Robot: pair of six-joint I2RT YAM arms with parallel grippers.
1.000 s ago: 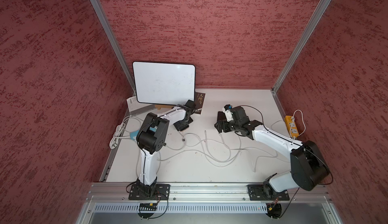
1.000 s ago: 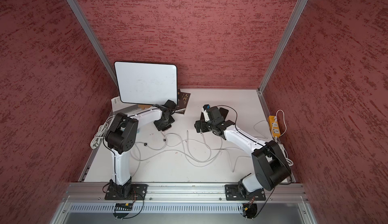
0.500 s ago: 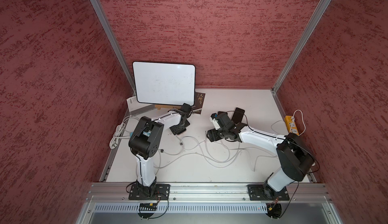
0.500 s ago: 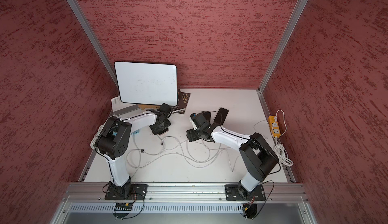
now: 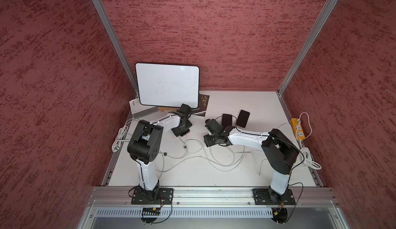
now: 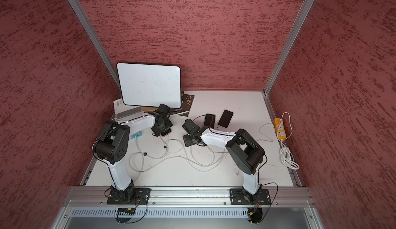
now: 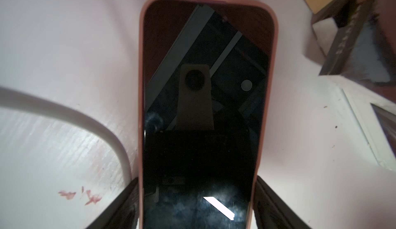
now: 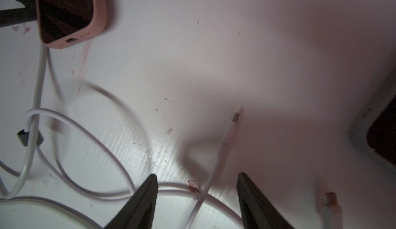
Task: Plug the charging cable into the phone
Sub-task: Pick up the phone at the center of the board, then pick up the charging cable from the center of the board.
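The left arm (image 5: 167, 123) rose from its base at the near rail, folded at the elbow and sent its white forearm toward the far left of the surface (image 5: 192, 174), wrist turned down. The left gripper (image 7: 197, 179) sat low, its fingers (image 7: 126, 204) set against both long sides of the pink-cased phone (image 7: 205, 88). The right arm (image 5: 246, 139) stretched low toward the middle. The right gripper (image 8: 197, 174) pointed down at the surface, jaws apart, closed on nothing.

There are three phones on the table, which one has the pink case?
The phone between the left gripper's fingers, near the book. The other two phones lie side by side near the right gripper, neither showing pink.
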